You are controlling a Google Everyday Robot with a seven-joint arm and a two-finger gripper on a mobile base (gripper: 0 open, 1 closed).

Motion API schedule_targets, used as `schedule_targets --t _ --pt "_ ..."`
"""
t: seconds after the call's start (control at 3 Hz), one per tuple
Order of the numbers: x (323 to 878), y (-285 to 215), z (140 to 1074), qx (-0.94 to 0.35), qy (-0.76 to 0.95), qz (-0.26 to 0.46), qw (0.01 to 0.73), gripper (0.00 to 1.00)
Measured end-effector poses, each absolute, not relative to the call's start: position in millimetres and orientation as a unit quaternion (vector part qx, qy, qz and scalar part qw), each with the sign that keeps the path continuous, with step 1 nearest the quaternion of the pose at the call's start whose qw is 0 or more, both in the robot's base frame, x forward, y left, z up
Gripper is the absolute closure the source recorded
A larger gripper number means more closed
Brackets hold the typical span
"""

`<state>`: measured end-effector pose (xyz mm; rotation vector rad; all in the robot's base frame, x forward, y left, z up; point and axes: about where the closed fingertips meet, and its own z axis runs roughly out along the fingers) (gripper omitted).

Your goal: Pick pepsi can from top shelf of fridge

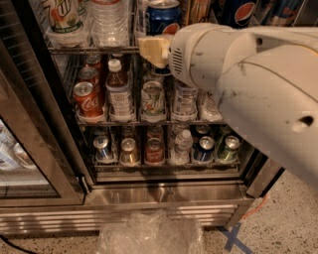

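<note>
**Gripper at the lip of the top shelf, pepsi can held in it**

The fridge (164, 194) stood with its glass door (30, 149) swung out at 9 o'clock, leaving the whole front unblocked. The arm (258, 84) filled the frame from 3 o'clock towards the centre and covered the right part of the upper racks. The gripper (152, 49) sat at the front edge of the top shelf (89, 49), near 12 o'clock of the frame. It was seen from behind, closed on the pepsi can.

The pepsi can (163, 17) was held in the gripper, in front of the top shelf. At 9 o'clock of the can, close by, stood a clear water bottle (107, 22), with little room between them. A second Pepsi-marked can (237, 12) stood at 3 o'clock, well apart, above the arm.

The top shelf showed one Pepsi can, one clear water bottle and one green-labelled bottle (64, 20).

The middle shelf (149, 121) showed:
- three Coca-Cola cans (88, 99) in a file at its 9 o'clock end
- one brown bottle (119, 94) with a white cap
- one green-and-white can (153, 96)
- two clear bottles (185, 101) partly behind the arm

The front row of the bottom shelf (164, 163) held five cans and one small capped bottle (183, 146).

On the floor, a crumpled plastic sheet (149, 233) lay at 6 o'clock, close to the fridge base. A blue tape cross (233, 238) lay at 5 o'clock.
</note>
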<state>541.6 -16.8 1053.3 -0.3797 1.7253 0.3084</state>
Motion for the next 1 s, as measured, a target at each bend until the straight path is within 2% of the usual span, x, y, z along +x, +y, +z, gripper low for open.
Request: schedule_targets --t 0.67,1.0 --pt "469.2 13.2 1031.4 -0.171 0.797 0.115 0.567 1.0" --pt "469.2 13.2 1031.4 -0.171 0.797 0.115 0.567 1.0"
